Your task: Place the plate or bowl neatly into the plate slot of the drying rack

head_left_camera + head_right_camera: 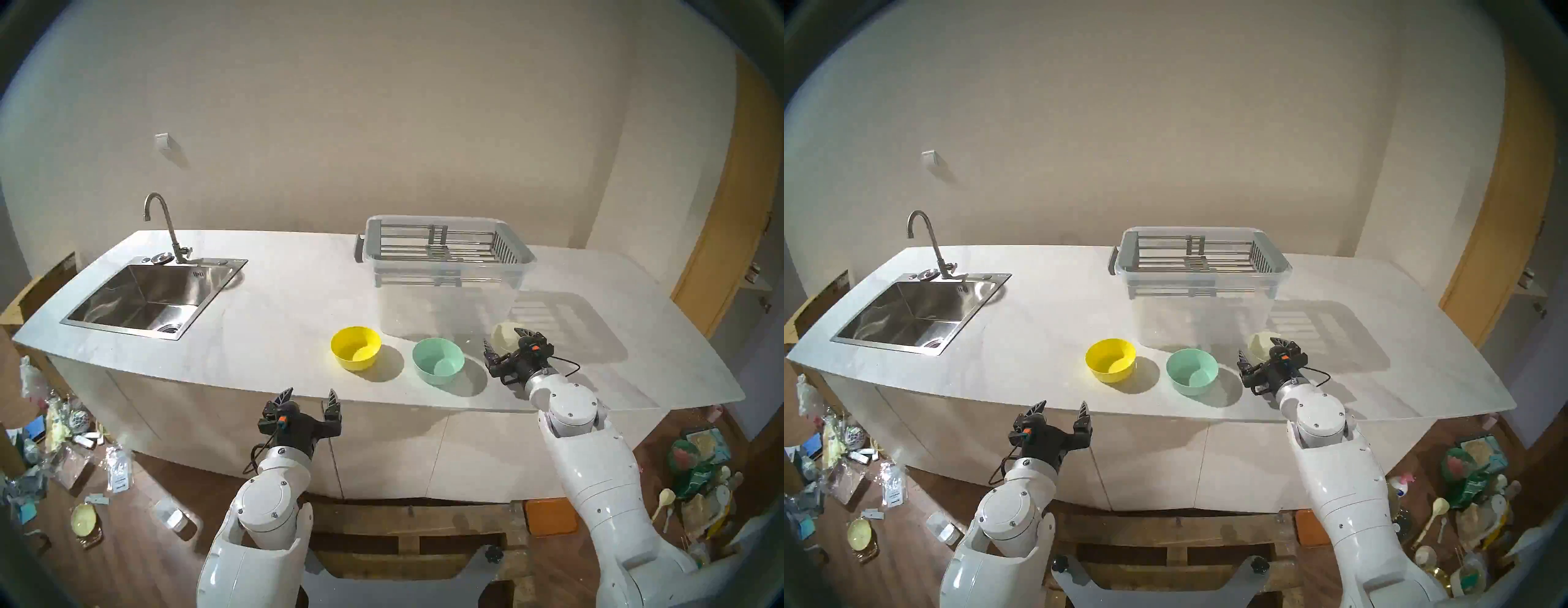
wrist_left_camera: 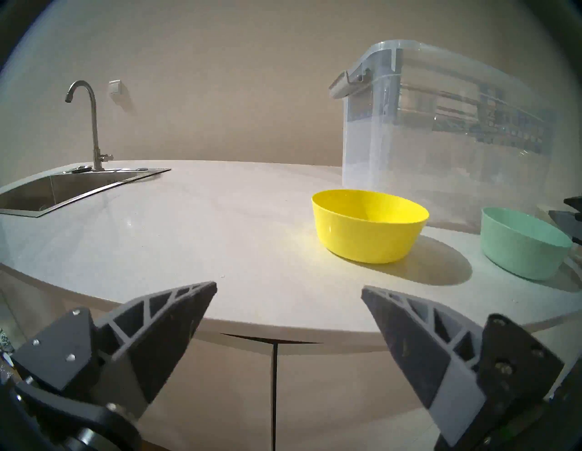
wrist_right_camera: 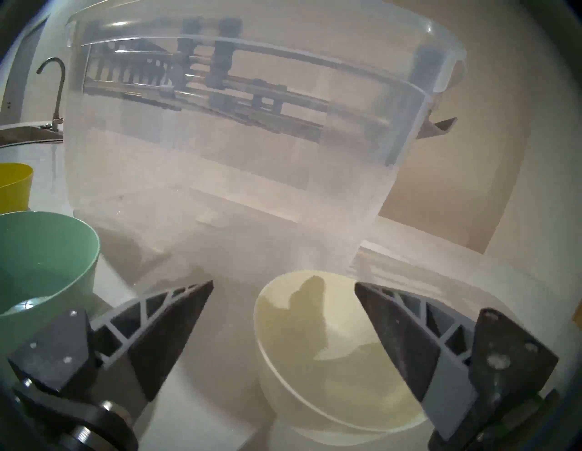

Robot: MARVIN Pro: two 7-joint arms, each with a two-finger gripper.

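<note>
Three bowls sit on the tabletop [image 1: 263, 322]; our right gripper [image 1: 505, 344], fingers spread, hovers at the cream bowl [image 3: 333, 346], near the drying rack [image 1: 445, 248]. We should straddle one rim wall before pinching. Left gripper [image 1: 309, 397] spread, idle.

Beige wall [image 1: 382, 106], wooden floor [image 1: 140, 479], white counter [image 1: 275, 305] with steel sink [image 1: 148, 293].
</note>
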